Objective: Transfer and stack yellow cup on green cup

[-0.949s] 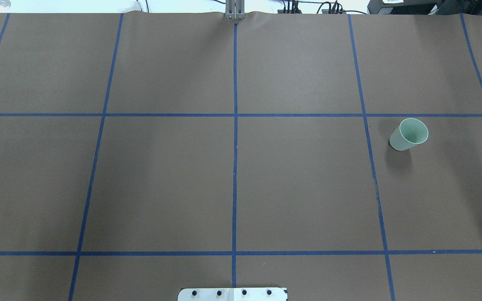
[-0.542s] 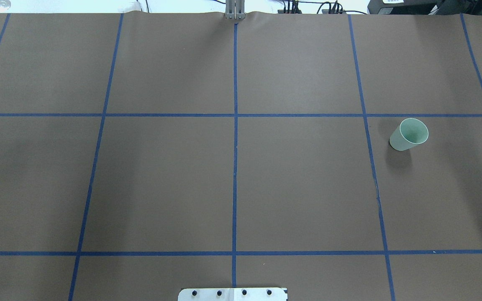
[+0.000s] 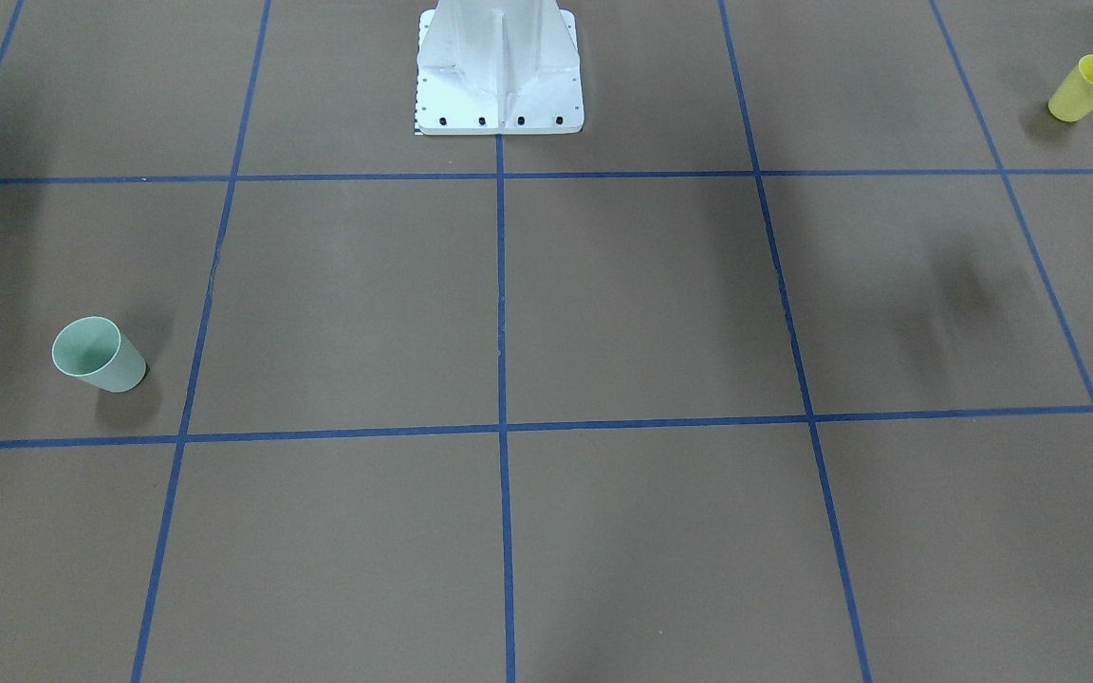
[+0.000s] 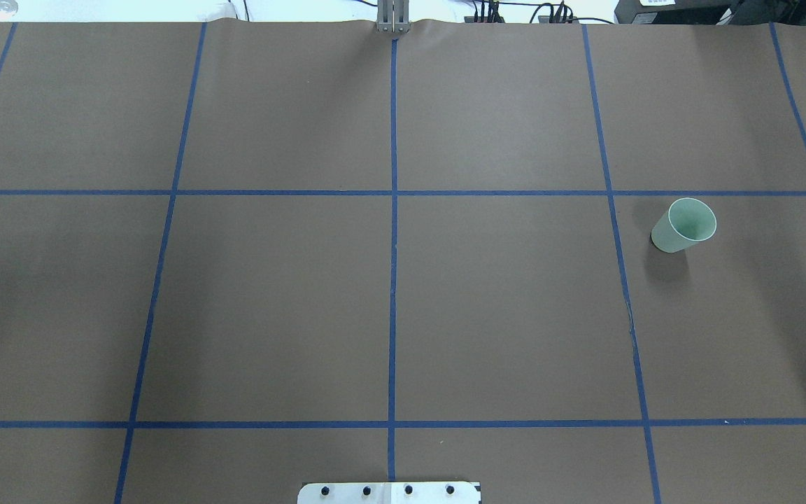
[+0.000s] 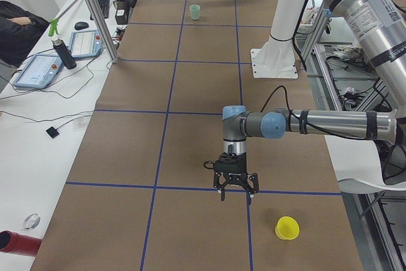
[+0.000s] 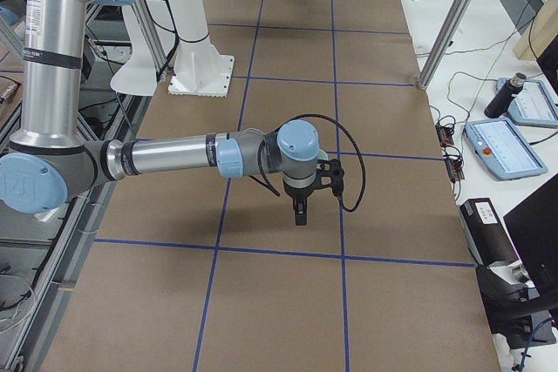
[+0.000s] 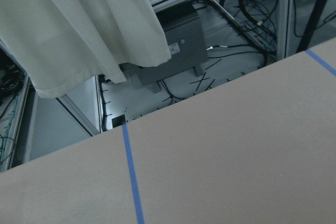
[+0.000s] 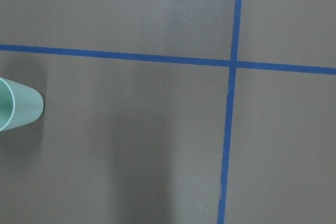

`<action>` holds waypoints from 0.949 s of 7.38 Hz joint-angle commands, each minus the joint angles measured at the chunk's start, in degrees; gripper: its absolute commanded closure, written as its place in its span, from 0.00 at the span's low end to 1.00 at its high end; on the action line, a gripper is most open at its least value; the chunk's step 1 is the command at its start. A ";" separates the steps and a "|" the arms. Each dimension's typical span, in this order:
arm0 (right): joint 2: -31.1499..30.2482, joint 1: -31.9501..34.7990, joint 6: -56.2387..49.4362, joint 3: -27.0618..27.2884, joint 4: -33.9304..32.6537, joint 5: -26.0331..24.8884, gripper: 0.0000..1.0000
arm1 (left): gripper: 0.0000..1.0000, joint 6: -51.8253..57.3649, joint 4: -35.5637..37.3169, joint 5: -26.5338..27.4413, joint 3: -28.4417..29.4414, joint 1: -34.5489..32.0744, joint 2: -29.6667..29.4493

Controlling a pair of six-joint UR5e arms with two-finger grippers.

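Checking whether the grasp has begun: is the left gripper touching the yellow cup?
Apart. In the exterior left view the left gripper hangs with brown table showing between it and the yellow cup.

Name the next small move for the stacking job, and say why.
Probably bring the left gripper across to the yellow cup: the cup stands upright and ungripped, apart from that gripper, and far from the green cup.

Brown table (image 4: pixel 270 301) w/ blue grid (image 4: pixel 393 280): green cup (image 4: pixel 683 225), yellow cup (image 3: pixel 1086 87)
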 commanded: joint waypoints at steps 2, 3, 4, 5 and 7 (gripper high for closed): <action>-0.11 -0.04 -0.25 -0.05 0.00 0.05 0.00 | 0.00 -12.79 4.13 -1.44 -0.69 6.18 -0.64; -0.20 -0.04 -0.34 -0.05 0.00 0.05 0.00 | 0.00 -20.25 4.91 -1.35 -0.51 8.72 -1.07; -0.11 -0.04 -0.34 -0.05 0.44 0.05 0.00 | 0.00 -24.68 7.10 -1.35 -0.42 9.18 -1.95; -0.20 -0.04 -0.34 -0.05 1.40 0.14 0.00 | 0.00 -28.11 9.12 -1.44 0.45 9.97 -2.22; -0.46 -0.12 -0.34 -0.05 1.59 0.14 0.00 | 0.00 -28.85 11.16 -2.23 2.47 11.91 -3.18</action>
